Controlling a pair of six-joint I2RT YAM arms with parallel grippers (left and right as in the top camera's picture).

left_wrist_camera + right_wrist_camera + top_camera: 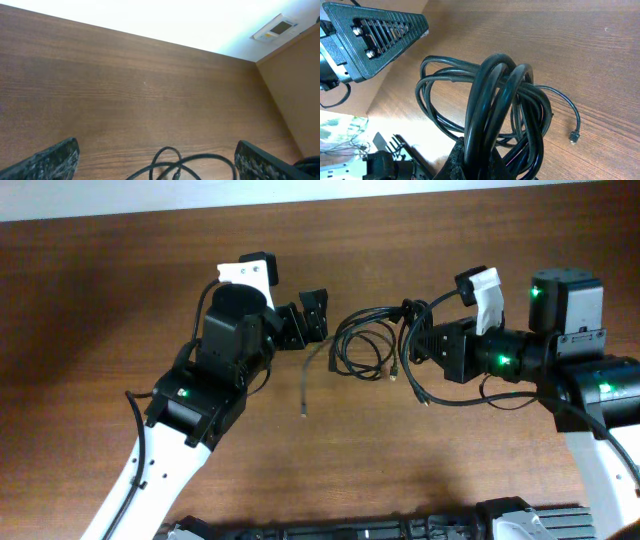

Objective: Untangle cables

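While you look down from overhead, your right gripper (412, 340) sits just right of the table's (100, 300) middle, its jaws pressed tight on the cables (492, 115). In the right wrist view, several thick black loops rise out of the pinch at the bottom edge and arch up and over. Thinner loops fan out to the left and hang above the wood. One thin strand leaves the bundle to the right and curves down to a small plug (575, 136) that hangs above the table, apart from the loops.

From above, the bundle spreads to the left of your right gripper as a few overlapping rings. A loose end (305, 385) trails from the rings' left side down toward you, nearly straight, with its tip clear of everything else. The right wrist camera's own cable curves down past the right gripper and bends off to the right.

Your left gripper (308, 320) faces the bundle from the left, near it but not touching it. Its jaws stand wide and hold nothing. In the left wrist view, the two fingers (55, 160) show only at the bottom corners, far apart. The nearest loop of cable hangs low in the view between them, above the bare wood. You cannot tell from that view how high the fingers are above the table.

A ribbed black finger of the left gripper also appears at the top left of the right wrist view, above the outermost loop and separate from it.
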